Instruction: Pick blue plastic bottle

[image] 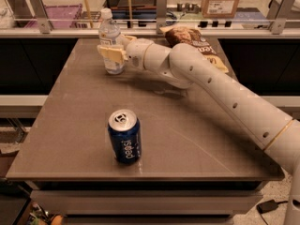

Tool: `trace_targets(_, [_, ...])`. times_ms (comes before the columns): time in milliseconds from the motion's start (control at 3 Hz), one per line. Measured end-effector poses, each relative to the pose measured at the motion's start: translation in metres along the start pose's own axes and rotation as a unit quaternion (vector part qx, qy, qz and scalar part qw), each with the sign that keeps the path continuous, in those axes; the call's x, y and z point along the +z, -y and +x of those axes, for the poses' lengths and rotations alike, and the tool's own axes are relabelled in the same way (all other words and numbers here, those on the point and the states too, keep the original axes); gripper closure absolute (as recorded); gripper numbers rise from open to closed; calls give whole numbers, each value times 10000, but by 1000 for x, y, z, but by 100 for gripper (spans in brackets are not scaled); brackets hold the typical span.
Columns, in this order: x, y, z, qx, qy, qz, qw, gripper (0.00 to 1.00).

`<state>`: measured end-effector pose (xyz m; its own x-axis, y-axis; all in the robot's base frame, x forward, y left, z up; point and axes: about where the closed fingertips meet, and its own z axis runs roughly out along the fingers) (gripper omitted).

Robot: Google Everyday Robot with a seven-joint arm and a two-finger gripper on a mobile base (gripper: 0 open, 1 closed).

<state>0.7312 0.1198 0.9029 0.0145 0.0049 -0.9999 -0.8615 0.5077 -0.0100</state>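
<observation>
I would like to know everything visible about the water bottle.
The water bottle is small, clear bluish plastic with a white cap and pale label. It stands upright at the far left of the table. The end effector is open around its middle, one finger across its front.

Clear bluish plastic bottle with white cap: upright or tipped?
Upright. The clear bluish plastic bottle stands base-down on the brown table, white cap on top; the gripper is at its middle.
</observation>
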Motion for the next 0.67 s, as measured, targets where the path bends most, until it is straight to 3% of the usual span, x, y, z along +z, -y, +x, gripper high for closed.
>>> trace_targets(333, [2,-2,0,0,2,-18,10000,0])
trace_targets(667, [2,-2,0,0,2,-18,10000,0])
